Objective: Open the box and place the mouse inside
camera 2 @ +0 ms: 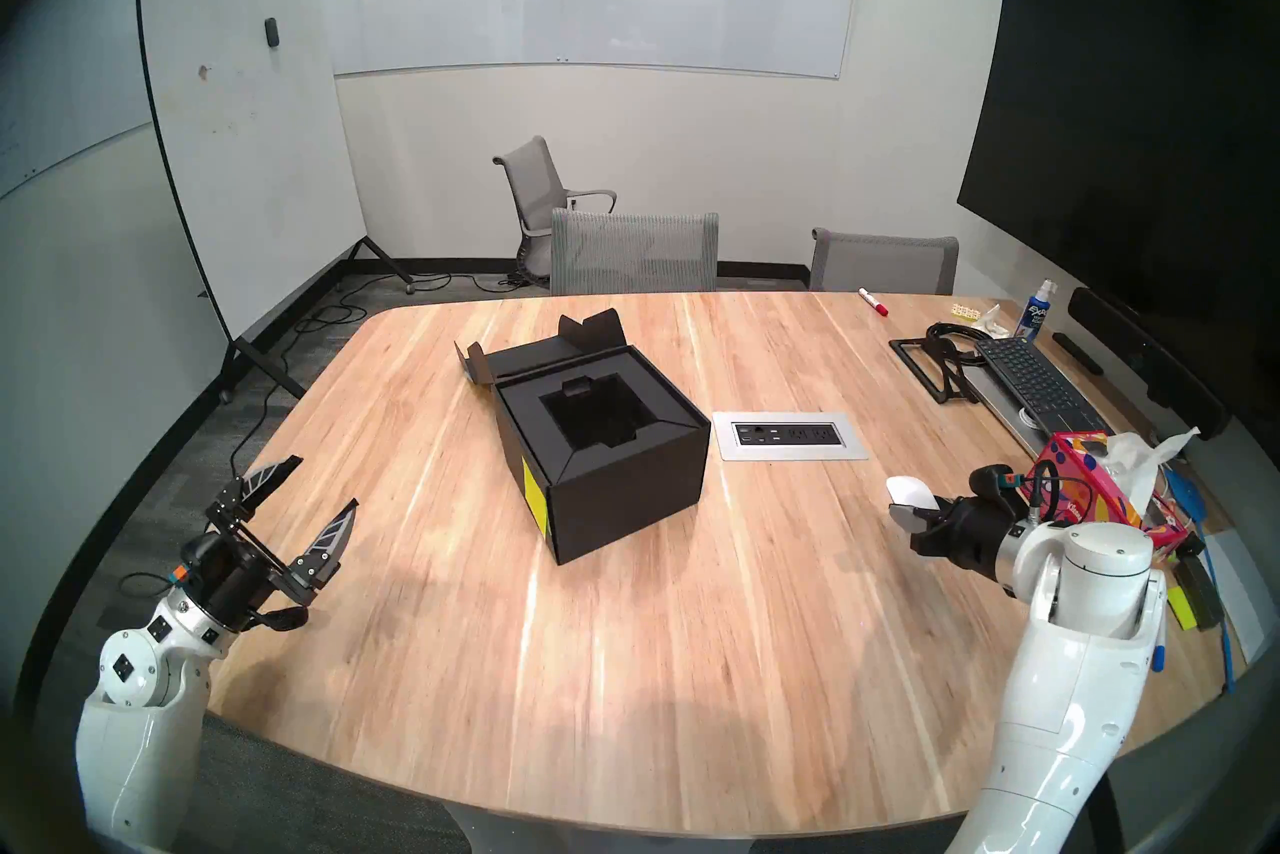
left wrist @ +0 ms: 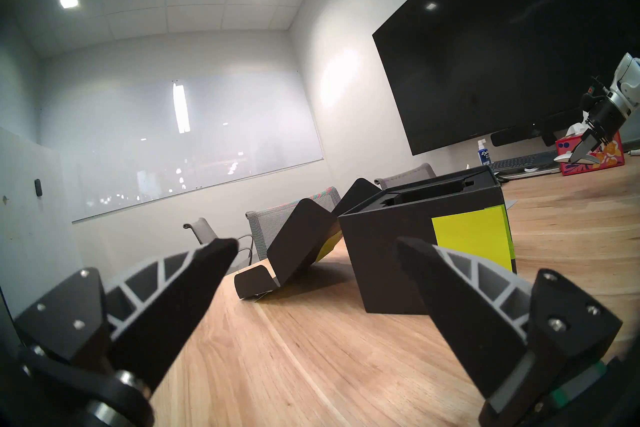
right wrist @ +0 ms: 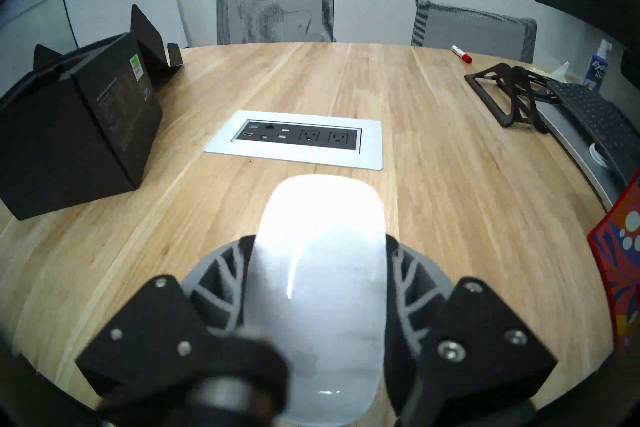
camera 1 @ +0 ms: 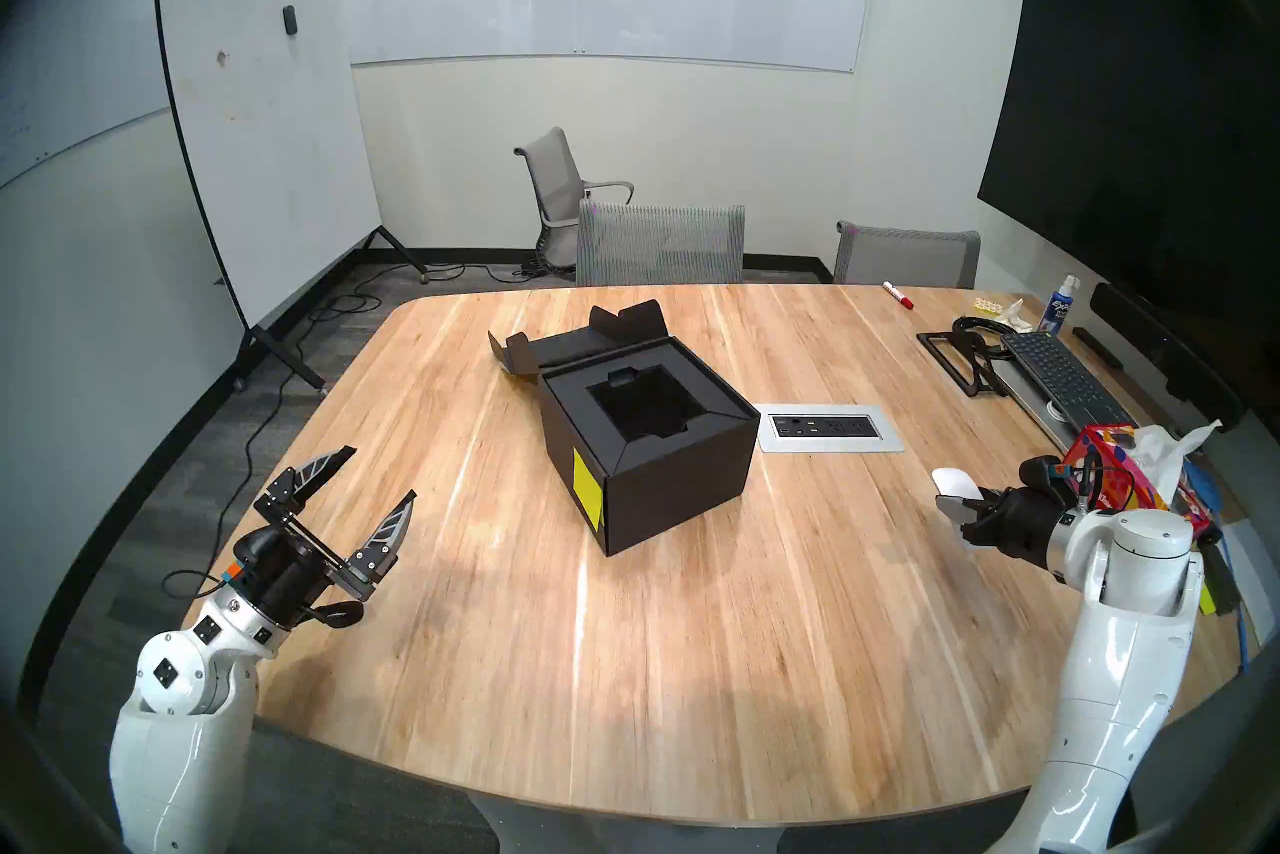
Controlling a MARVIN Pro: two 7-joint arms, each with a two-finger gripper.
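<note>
I have the mouse (right wrist: pixel 320 263) pinched in my right gripper (camera 1: pixel 959 502), one finger on each long side, its white top facing the wrist camera. From the head views it hangs clear above the table (camera 1: pixel 762 624), over the right-hand part, just beside the red tissue box (camera 1: pixel 1108 471). The left wrist view shows it off the wood too, though it is small and far there, so I would not swear how high it sits.

The box (camera 1: pixel 644 450) stands near the table's middle, well apart from the mouse. Its lid (camera 1: pixel 582 340) is folded back and rests on the table behind it, flaps sticking up. The black insert shows its recessed well (camera 1: pixel 647 409), open to the top. A yellow note (camera 1: pixel 587 485) sticks to the box's near left side.

My left gripper (camera 1: pixel 377 475) hovers over the table's left edge with its fingers (left wrist: pixel 194 280) spread wide and nothing between them, pointed toward the box and tilted slightly up.

A power panel (camera 1: pixel 828 426) is set into the table between box and mouse. A keyboard (camera 1: pixel 1056 378) and a marker (camera 1: pixel 898 294) lie at the far right.
</note>
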